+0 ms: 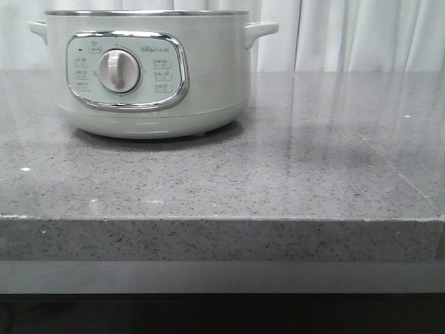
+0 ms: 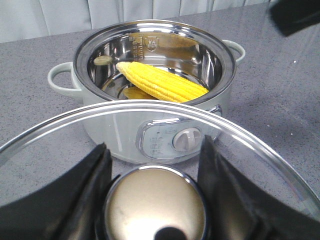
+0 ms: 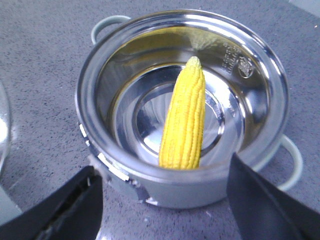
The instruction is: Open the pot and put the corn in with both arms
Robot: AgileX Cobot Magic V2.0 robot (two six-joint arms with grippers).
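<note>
Item one: a large round pale grey-green electric pot point(image 1: 149, 69) with a polished metal rim, two side handles and a chrome-framed front panel with a round dial point(image 1: 119, 71). It is seen standing on the speckled grey stone tabletop point(image 1: 278, 174), lid off, in front of white curtains point(image 1: 361, 35).

Item two: a bright yellow cob of corn point(image 3: 185, 122) with rows of kernels. It is found inside the pot's shiny steel bowl, laid at a slant with its pointed tip against the inner wall and its blunt end on the bowl's floor. It is touched by neither claw.

Item three: a round glass lid point(image 2: 150, 120) with a metal band and a rounded brass-coloured knob point(image 2: 155, 202). It is held clear of the pot, on the near side of the panel, which is seen through the glass.

Left claw point(image 2: 155, 185): clenched on the lid's knob, a black finger point(image 2: 85, 190) pressed to each side of it. The pot is placed just beyond this claw.

Right claw point(image 3: 160, 200): released, its two black fingers point(image 3: 65, 210) spread wide with nothing between them. It is positioned above the pot's near edge, the corn directly beyond its fingertips.

Neither arm is caught in the front view.
</note>
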